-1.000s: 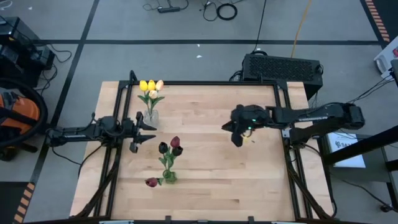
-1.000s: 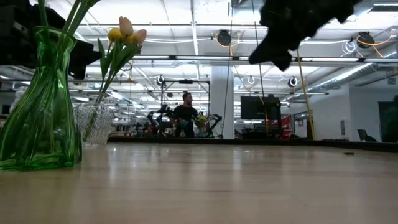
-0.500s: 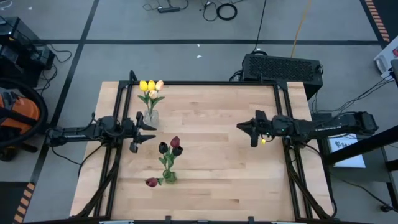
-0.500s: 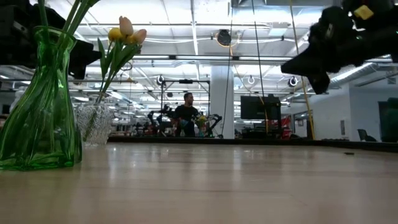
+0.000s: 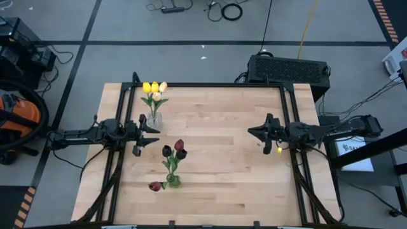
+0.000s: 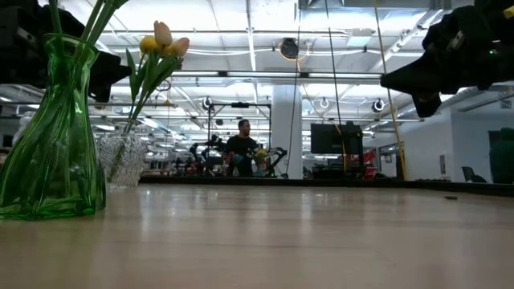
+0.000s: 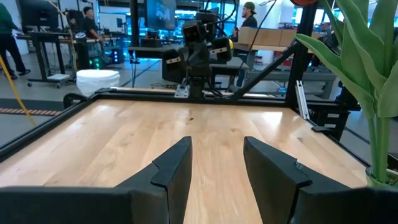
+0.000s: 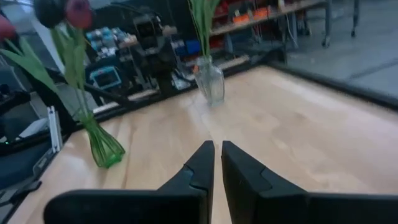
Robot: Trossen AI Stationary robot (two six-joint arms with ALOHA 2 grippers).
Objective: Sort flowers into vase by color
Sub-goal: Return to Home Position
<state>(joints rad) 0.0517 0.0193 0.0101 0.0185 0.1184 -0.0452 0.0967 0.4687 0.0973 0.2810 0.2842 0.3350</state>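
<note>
Yellow and cream-peach tulips (image 5: 154, 88) stand in a clear glass vase (image 5: 153, 119) near the table's far left. Dark red tulips (image 5: 175, 150) stand in a green glass vase (image 5: 172, 180) nearer the front, and one head (image 5: 154, 186) droops beside its base. In the low view, the green vase (image 6: 52, 136) is close at the left and the clear vase (image 6: 120, 160) behind it. My left gripper (image 5: 154, 135) (image 7: 214, 158) hovers open between the two vases, holding nothing. My right gripper (image 5: 250, 131) (image 8: 217, 158) is shut and empty, level above the table's right side.
A black frame (image 5: 210, 84) runs along the wooden table's far and side edges. Bare wood (image 5: 216, 152) lies between the vases and my right gripper. A person (image 6: 239, 144) stands far off in the room behind.
My right gripper has drawn back from the table's middle toward the right edge and tipped from pointing downward to level. The vases and flowers have not moved.
</note>
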